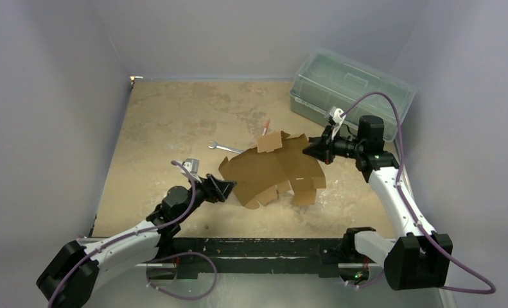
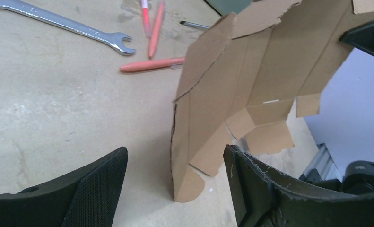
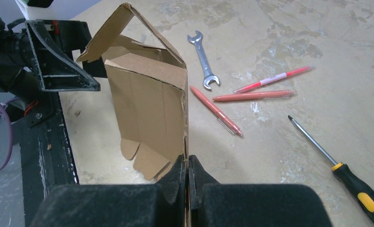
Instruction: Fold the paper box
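Right wrist view: your right gripper (image 3: 188, 163) clamps an edge of the paper box (image 3: 147, 104), upright on the table (image 3: 317, 56). Left gripper (image 2: 175, 163) fingers sit apart around its lower corner. Light, bendy cardboard, so grip beside creases.

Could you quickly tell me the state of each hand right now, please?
Left hand: open, straddling a corner of the paper box.
Right hand: closed, gripping the paper box.
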You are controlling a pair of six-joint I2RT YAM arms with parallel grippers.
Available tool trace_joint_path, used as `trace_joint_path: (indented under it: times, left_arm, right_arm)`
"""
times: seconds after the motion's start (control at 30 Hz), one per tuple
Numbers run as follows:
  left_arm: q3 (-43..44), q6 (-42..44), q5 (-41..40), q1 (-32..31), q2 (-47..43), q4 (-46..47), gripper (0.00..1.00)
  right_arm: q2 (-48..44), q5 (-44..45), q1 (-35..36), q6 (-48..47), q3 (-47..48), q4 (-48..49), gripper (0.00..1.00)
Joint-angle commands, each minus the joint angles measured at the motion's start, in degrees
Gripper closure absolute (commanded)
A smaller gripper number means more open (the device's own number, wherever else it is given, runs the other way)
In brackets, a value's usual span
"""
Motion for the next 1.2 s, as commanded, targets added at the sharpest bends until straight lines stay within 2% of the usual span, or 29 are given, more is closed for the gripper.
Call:
trace_joint_path:
  times: [0.0,0.1,0.4,0.6,0.93,0.97,1.0,1.03,1.1,1.13,1.17]
  left_arm:
    - [4.09,2.38,-6.04,0.35,-3.09,-8.92,0.26]
    - [3.26,2.23,-4.48,0.37,-2.68,-6.86,0.28]
    - [1.23,2.59,-0.38,0.33,7.12,10.39,0.43]
    - [3.15,3.82,-0.98,0.34,11.88,12.62,0.63]
    - [5.18,6.20,-1.09,0.39,18.53,18.33,0.65]
    - [5.28,6.55,-0.97,0.36,19.15,19.48,0.71]
    - [5.46,6.95,-0.70,0.35,19.42,20.34,0.83]
    - [5.88,7.70,-0.36,0.35,19.35,20.56,1.00]
    - [7.27,9.16,0.05,0.41,17.70,17.64,1.00]
    - [8.78,10.17,0.04,0.34,16.09,13.96,1.00]
    - [10.98,11.47,-0.05,0.39,13.91,7.97,1.00]
  right_arm:
    - [-0.49,-1.61,-0.28,0.53,-0.33,1.75,1.00]
    - [-0.30,-1.85,-0.28,0.55,-0.27,1.71,1.00]
    - [-0.26,-1.85,-0.28,0.53,-0.41,1.59,1.00]
    - [-0.21,-1.85,-0.24,0.51,-0.38,1.41,1.00]
    - [0.31,-2.02,-0.28,0.36,-0.29,1.00,1.00]
    - [0.30,-2.02,-0.28,0.36,-0.32,1.04,1.00]
    - [0.32,-2.02,-0.28,0.36,-0.34,1.01,1.00]
    - [0.38,-2.02,-0.28,0.36,-0.26,0.97,1.00]
    - [0.41,-2.02,-0.28,0.12,-0.24,0.82,1.00]
    - [0.41,-2.10,-0.24,-0.20,-0.03,0.44,1.00]
    - [0.41,-2.11,-0.28,-0.74,0.17,-0.08,0.95]
